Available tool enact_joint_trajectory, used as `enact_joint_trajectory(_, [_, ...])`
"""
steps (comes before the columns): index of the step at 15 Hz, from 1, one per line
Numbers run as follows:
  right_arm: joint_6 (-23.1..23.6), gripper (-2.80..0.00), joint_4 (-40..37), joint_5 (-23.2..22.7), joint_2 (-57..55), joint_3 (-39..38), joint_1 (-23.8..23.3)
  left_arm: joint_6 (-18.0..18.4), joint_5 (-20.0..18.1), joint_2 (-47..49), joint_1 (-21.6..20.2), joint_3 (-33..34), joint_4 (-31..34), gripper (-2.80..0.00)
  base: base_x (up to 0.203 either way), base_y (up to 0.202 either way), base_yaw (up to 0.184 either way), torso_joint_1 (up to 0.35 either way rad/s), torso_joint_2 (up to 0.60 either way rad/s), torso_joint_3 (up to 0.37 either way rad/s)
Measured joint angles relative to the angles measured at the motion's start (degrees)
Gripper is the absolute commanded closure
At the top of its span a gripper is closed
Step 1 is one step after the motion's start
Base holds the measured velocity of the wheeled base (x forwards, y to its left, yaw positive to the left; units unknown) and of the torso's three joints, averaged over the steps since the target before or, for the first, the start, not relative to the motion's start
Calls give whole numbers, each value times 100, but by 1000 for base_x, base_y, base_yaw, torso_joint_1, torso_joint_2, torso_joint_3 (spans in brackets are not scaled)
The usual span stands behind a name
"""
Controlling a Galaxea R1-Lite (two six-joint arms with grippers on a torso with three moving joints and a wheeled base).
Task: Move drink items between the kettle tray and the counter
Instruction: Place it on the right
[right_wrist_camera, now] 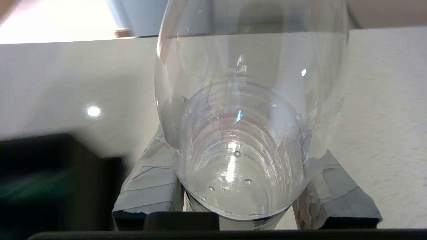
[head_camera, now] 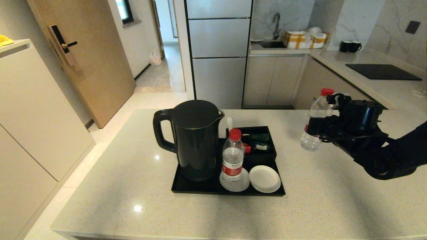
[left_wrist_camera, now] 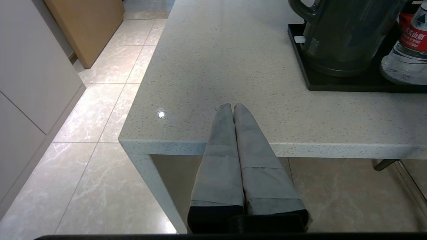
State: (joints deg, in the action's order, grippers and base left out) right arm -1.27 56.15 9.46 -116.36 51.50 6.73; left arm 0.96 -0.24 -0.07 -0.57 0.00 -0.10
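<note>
My right gripper [head_camera: 317,128] is shut on a clear water bottle [head_camera: 315,123] with a red cap, held upright in the air above the grey speckled counter [head_camera: 317,206], to the right of the kettle tray [head_camera: 227,190]. In the right wrist view the bottle's clear body [right_wrist_camera: 247,133] fills the space between the grey padded fingers [right_wrist_camera: 150,186]. A second red-capped bottle [head_camera: 232,156] stands on the left white coaster of the tray, next to the black kettle [head_camera: 195,140]. The right coaster [head_camera: 265,179] is bare. My left gripper [left_wrist_camera: 232,106] is shut and empty, raised above the counter's near left edge.
The tray's black compartment box [head_camera: 258,141] holds small red and green sachets. Behind the counter stand a fridge [head_camera: 218,50], a worktop with a sink [head_camera: 272,43] and a black hob [head_camera: 383,71]. A wooden door [head_camera: 83,56] is at far left.
</note>
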Motion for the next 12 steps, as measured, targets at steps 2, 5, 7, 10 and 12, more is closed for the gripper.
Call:
enact_joint_trajectory(2, [-7,0,-69,123,-325,289,-244,0,0,0,2,0,2,0,0,0,0,0,0,0])
enact_joint_trajectory(5, [-30,0,-71,98,-590,357,-316,0,0,0,9,0,2,0,0,0,0,0,0,0])
enact_joint_trajectory(7, [-92,0,-36,72,-752,352,-312,2,-2,0,6,0,2,0,0,0,0,0,0,0])
enact_joint_trajectory(10, [-185,0,30,0,-880,208,-142,0,-1,0,2,0,1,0,0,0,0,0,0,0])
enact_joint_trajectory(12, [-195,0,174,-204,-908,54,-62,0,0,0,9,0,2,0,0,0,0,0,0,0])
